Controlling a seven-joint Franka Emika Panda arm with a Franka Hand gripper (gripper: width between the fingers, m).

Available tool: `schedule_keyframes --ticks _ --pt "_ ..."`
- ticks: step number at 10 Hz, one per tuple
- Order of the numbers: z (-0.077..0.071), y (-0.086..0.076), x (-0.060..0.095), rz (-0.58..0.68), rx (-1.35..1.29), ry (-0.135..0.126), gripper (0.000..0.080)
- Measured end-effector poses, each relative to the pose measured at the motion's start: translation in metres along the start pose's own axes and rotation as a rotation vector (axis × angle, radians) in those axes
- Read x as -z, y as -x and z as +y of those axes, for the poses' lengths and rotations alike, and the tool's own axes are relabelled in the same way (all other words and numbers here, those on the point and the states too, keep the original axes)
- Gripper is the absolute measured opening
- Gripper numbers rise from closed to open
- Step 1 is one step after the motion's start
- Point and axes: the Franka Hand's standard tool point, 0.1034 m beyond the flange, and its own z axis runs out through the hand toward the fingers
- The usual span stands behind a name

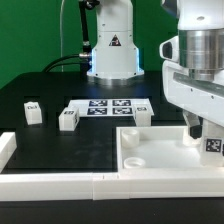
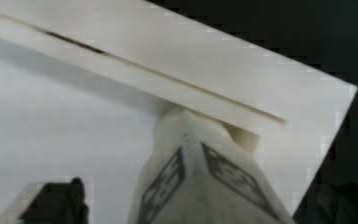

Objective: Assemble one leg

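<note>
A tagged white leg (image 1: 211,141) is standing upright in the near corner of the white tray-like panel (image 1: 150,152), at the exterior view's right, directly under the claw (image 1: 203,128). The claw's fingers are spreading wide around it, not pinching it. Three more legs (image 1: 33,112) are sitting on the black tabletop (image 1: 60,140) beside the marker board (image 1: 108,107).

four legs (image 1: 33,112), one white panel (image 1: 160,160), one marker board (image 1: 108,106), one gripper (image 1: 200,128)
</note>
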Motion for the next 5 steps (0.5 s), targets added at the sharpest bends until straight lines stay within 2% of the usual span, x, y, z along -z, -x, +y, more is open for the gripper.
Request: schedule_keyframes --ticks 5 --pt "0.0003 -0.0006 0.0 0.007 0.476 0.006 0.0649"
